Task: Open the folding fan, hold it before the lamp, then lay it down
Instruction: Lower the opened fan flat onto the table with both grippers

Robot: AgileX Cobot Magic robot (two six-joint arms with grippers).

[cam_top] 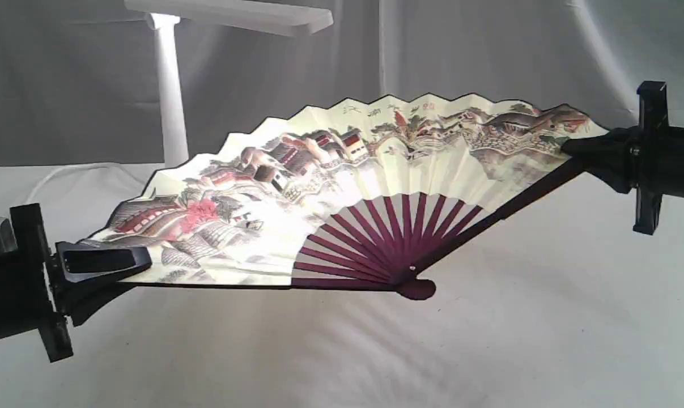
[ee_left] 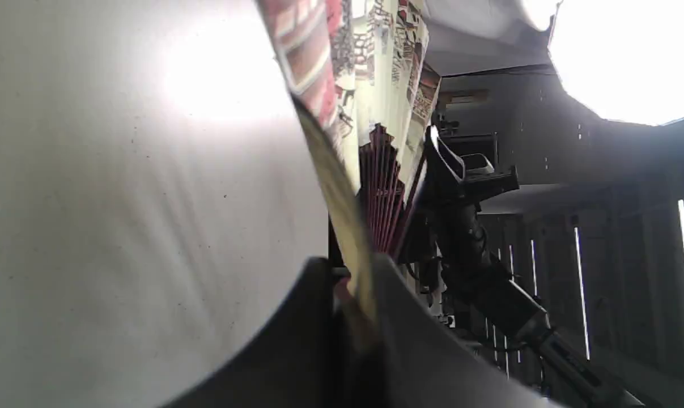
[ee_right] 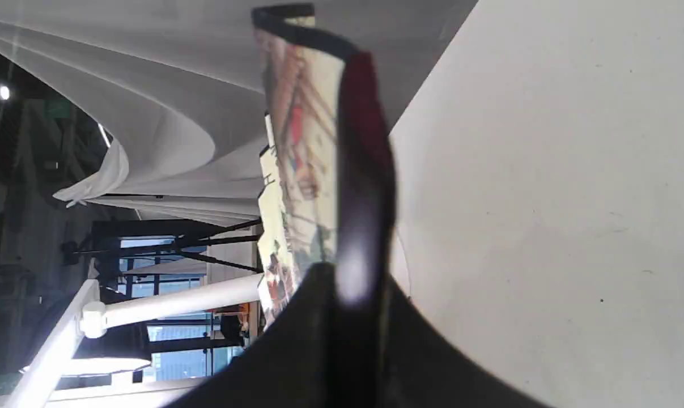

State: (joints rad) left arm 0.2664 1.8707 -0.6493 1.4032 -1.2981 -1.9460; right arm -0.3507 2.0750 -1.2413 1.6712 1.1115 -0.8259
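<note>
Exterior view gives you the whole layout: the white cloth (cam_top: 546, 328) spreads under the folding fan (cam_top: 330, 187), which is fully opened and held in the air, with the lamp (cam_top: 169, 96) standing behind its left half. Your left gripper (cam_top: 101, 266) is clamped on one guard, your right gripper (cam_top: 588, 150) on the other. Both wrist views show you the lamp's glowing underside past the fan. Both wrist views show the pleats edge-on. Bare cloth lies open beneath and in front.
</note>
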